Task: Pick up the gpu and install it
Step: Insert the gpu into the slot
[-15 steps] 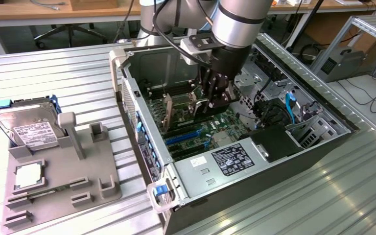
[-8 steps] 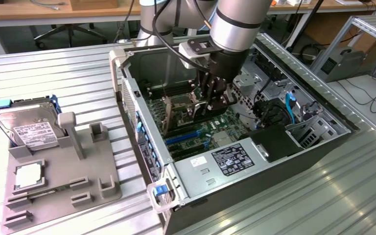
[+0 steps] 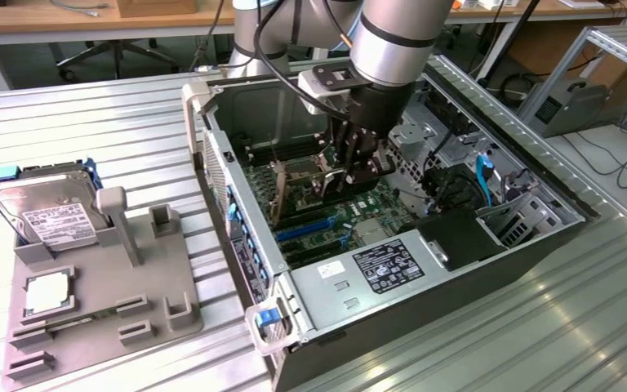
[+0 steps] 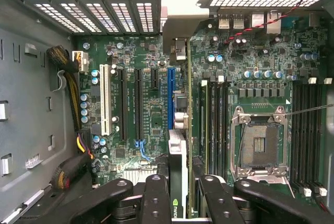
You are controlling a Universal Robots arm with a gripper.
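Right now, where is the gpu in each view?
Exterior view: the gpu sits in the gripper, inside the open case.
Wrist view: the gpu runs edge-on between the fingers, along the blue slot.
Shared landmark: the blue slot.

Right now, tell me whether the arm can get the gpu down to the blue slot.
Probably yes. The jaws hold the gpu edge-on, roughly in line with the blue slot, and no cable or card looks to lie between them.
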